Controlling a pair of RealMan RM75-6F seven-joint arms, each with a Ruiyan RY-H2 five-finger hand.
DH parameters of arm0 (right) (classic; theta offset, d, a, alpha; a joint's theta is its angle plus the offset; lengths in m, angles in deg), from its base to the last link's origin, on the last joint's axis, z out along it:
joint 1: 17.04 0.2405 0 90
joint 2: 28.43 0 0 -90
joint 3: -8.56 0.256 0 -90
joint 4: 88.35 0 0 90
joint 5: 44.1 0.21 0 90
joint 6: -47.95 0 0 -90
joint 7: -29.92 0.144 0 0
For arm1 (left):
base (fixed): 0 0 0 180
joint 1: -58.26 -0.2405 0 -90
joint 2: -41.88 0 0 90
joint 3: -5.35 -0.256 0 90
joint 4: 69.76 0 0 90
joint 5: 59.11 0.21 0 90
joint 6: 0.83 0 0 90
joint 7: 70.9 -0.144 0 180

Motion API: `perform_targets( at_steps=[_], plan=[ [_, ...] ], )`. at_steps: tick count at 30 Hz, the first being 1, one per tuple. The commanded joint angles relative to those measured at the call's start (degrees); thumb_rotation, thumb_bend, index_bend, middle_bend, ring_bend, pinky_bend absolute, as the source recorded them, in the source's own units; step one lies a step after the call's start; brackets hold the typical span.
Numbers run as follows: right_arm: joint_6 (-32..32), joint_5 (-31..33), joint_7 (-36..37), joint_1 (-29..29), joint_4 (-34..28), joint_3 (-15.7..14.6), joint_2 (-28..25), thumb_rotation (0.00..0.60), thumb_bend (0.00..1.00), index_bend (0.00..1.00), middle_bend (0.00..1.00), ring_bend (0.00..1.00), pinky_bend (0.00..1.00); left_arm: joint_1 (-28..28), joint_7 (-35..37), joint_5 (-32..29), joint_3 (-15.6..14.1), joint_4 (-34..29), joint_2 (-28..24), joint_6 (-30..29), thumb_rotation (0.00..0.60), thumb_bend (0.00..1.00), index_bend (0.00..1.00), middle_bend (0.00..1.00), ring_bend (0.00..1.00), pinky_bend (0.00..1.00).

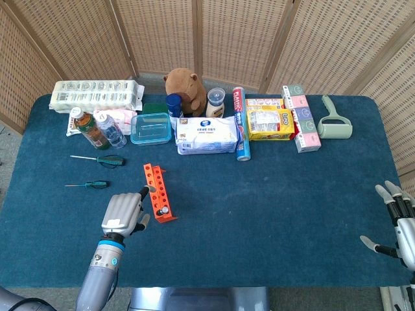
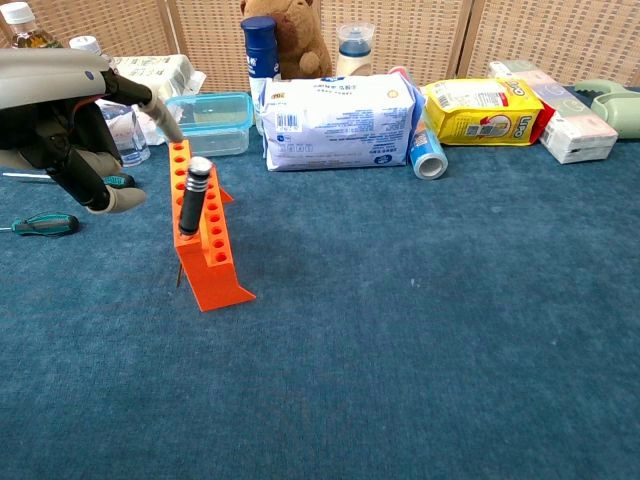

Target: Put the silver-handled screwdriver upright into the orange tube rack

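We see the screwdriver near-upright in the rack, just right of our left hand, whose fingers seem spread and empty.

You can see a brown stuffed animal at the far side, a yellow snack bag to its right, and two green-handled screwdrivers lying far left.
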Motion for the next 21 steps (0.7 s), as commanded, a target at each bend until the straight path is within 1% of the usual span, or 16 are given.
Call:
perform_targets(
  at_steps=[1, 4, 5, 8, 11, 14, 15, 18, 21],
  plan=[
    [0.05, 0.08, 0.0, 0.01, 0.01, 0.03, 0.0, 0.6, 0.0, 0.04, 0.0, 0.0, 0.0, -0.07, 0.16, 0.39, -0.1, -0.21, -0.18, -0.18, 0.6, 0.36, 0.21, 1.0, 1.0, 1.0],
    [0.09, 0.04, -0.11, 0.04, -0.01, 0.01, 0.02, 0.6, 0.0, 0.04, 0.0, 0.0, 0.0, -0.23, 0.51, 1.06, -0.36, -0.46, -0.51, -0.22, 0.6, 0.36, 0.21, 1.0, 1.0, 1.0],
    [0.11, -0.01, -0.16, 0.04, -0.02, -0.02, 0.04, 0.6, 0.0, 0.04, 0.0, 0.0, 0.0, -0.23, 0.89, 2.12, -0.37, -0.46, -0.61, -0.14, 0.6, 0.36, 0.21, 1.0, 1.0, 1.0],
    [0.04, -0.01, -0.17, 0.01, -0.06, -0.01, 0.02, 0.6, 0.0, 0.04, 0.0, 0.0, 0.0, -0.72, 2.1, 5.66, -1.82, -0.46, -1.04, 0.25, 0.6, 0.34, 0.21, 1.0, 1.0, 1.0],
    [0.02, 0.05, -0.11, -0.01, -0.06, 0.01, 0.01, 0.6, 0.0, 0.04, 0.0, 0.0, 0.0, -1.05, 2.67, 7.83, -2.91, -0.46, -1.35, 0.57, 0.6, 0.26, 0.2, 1.0, 1.0, 1.0],
    [0.03, 0.14, -0.04, -0.02, -0.06, 0.04, -0.01, 0.6, 0.0, 0.04, 0.0, 0.0, 0.0, -1.48, 3.12, 10.53, -4.7, -0.46, -2.14, 1.31, 0.6, 0.17, 0.19, 1.0, 1.0, 1.0],
    [0.05, 0.13, -0.04, -0.01, -0.06, 0.04, -0.02, 0.6, 0.0, 0.04, 0.0, 0.0, 0.0, -1.57, 2.99, 11.89, -5.64, -0.46, -2.74, 1.7, 0.6, 0.17, 0.19, 1.0, 1.0, 1.0],
    [0.07, -0.05, -0.15, 0.01, -0.08, -0.04, 0.0, 0.6, 0.0, 0.04, 0.0, 0.0, 0.0, -2.05, 2.42, 17.78, -9.91, -0.46, -5.68, 3.5, 0.6, 0.14, 0.19, 0.99, 0.98, 1.0],
    [0.08, -0.09, -0.53, 0.02, -0.13, -0.06, 0.14, 0.6, 0.0, 0.04, 0.0, 0.0, 0.0, -3.07, 4.07, 23.85, -14.37, -0.46, -9.33, 6.23, 0.6, 0.13, 0.19, 0.99, 0.97, 1.0]
  ],
)
